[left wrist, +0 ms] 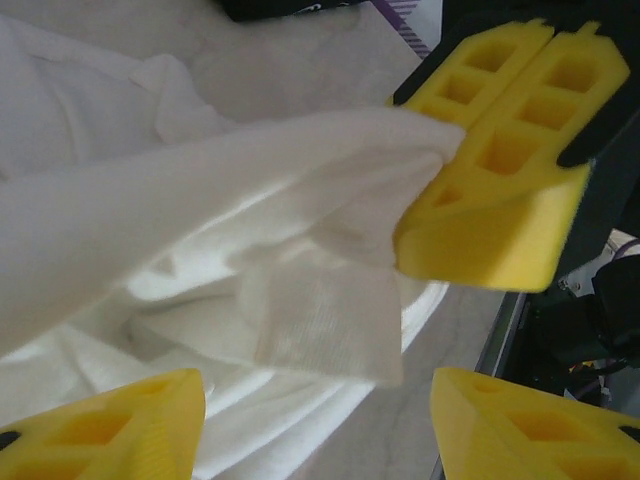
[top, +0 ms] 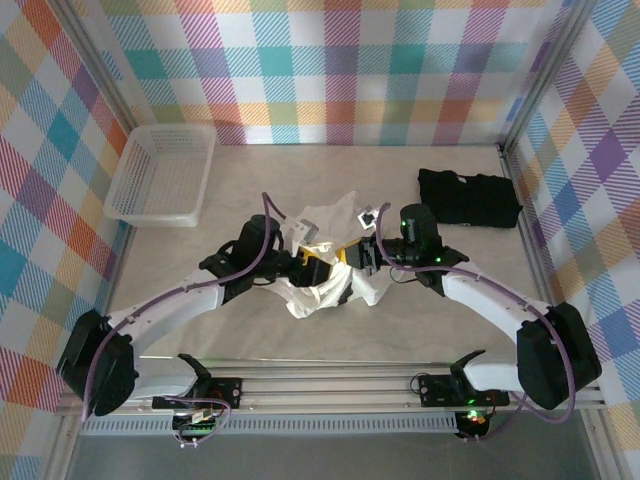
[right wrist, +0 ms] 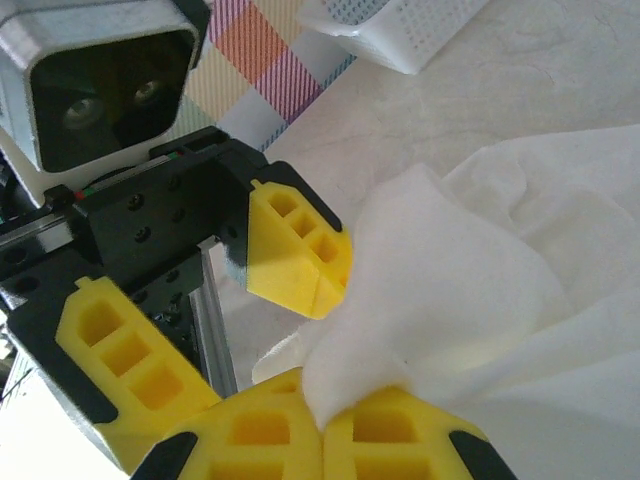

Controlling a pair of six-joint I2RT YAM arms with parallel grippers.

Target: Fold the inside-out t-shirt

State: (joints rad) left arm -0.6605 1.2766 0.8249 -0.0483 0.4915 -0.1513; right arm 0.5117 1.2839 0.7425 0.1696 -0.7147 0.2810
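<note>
Fingers of right gripper (right wrist: 322, 425) together, clamped on a fold of the inside-out t-shirt (top: 322, 292). Fingers of left gripper (left wrist: 315, 405) apart, that fold just ahead of them. Rest of shirt bunched beneath both grippers.

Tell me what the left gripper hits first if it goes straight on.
The inside-out t-shirt: a taut fold crosses just ahead of the left gripper, jaws open. Behind it is the right gripper, shut on that cloth; the gap is hard to judge.
</note>
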